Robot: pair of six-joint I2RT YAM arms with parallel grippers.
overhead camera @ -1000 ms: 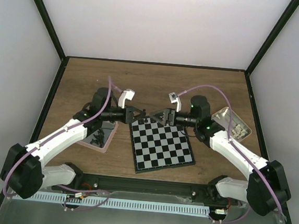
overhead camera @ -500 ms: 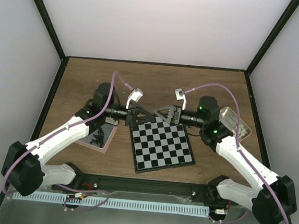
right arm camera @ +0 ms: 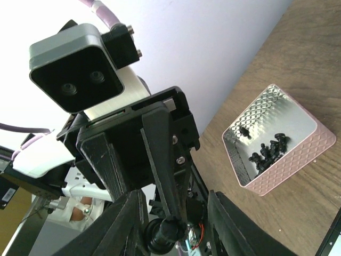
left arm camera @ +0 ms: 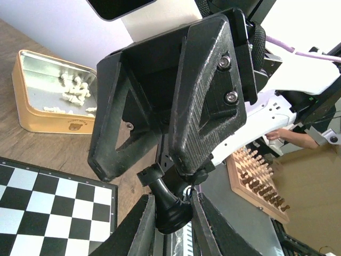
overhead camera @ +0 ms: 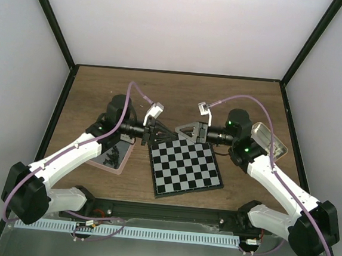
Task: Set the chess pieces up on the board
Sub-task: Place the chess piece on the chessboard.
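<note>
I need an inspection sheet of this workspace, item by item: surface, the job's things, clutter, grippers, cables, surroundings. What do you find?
Surface: wooden table, nothing spilled seen.
Job's things: board lies skewed, no pieces seen on it; black pieces in the pink tray; whitish pieces in the tan tin.
Clutter: nothing seen.
Grippers: left gripper shut on a black piece near the board's far edge; right gripper faces it, jaws open on either side of that piece.
Cables: purple cables loop over both wrists.
Surroundings: pale walls, black frame; a wooden chess set outside the cell.
</note>
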